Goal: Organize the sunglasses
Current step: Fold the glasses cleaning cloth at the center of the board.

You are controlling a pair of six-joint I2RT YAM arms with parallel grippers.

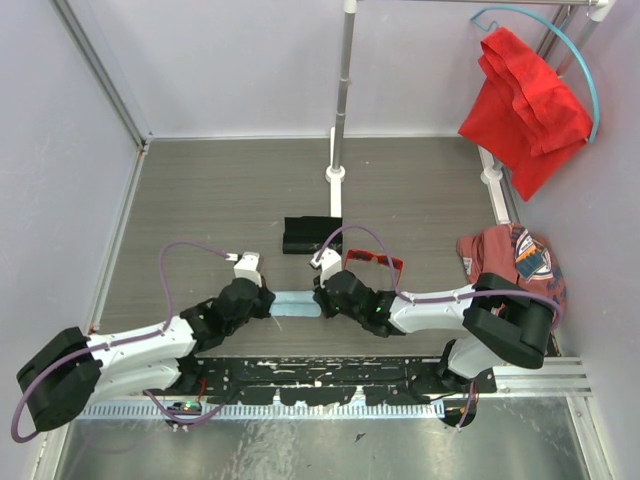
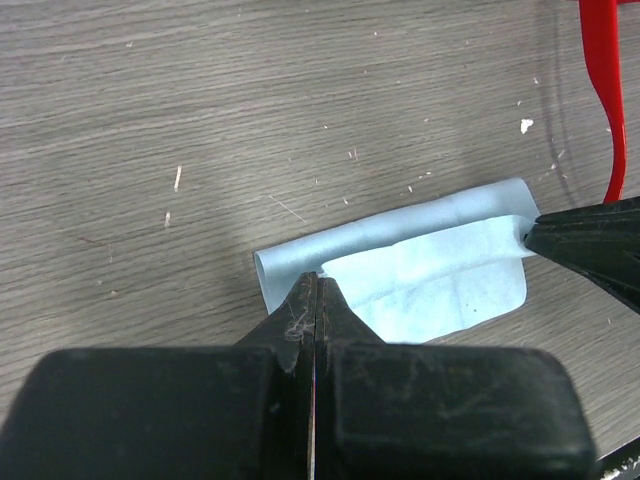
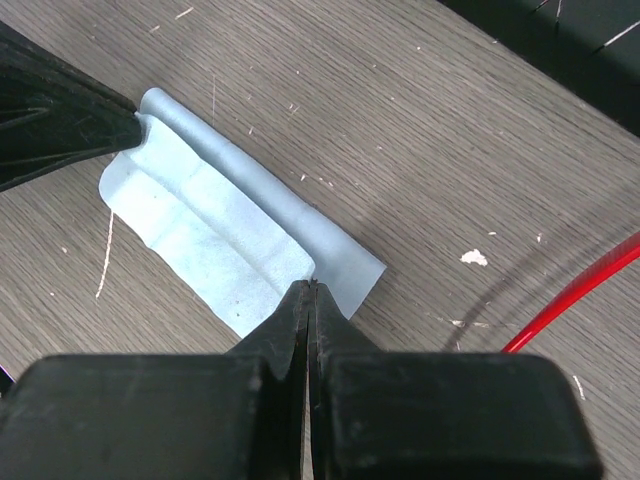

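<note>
The red-framed sunglasses (image 1: 375, 262) lie on the wooden table just behind my right gripper. One red arm shows in the left wrist view (image 2: 605, 100) and in the right wrist view (image 3: 580, 295). A pale blue cloth (image 1: 295, 303) lies partly folded between both grippers. My left gripper (image 1: 268, 300) is shut on its left corner (image 2: 315, 280). My right gripper (image 1: 322, 298) is shut on its right corner (image 3: 310, 288). The cloth's top layer (image 2: 430, 275) is doubled over the lower one (image 3: 210, 235). A black oblong case (image 1: 305, 235) lies behind the cloth.
A post on a white base (image 1: 335, 175) stands behind the case. A red garment (image 1: 525, 95) hangs on a rack at the back right. A reddish cap (image 1: 515, 260) lies at the right edge. A metal rail (image 1: 330, 385) runs along the near edge.
</note>
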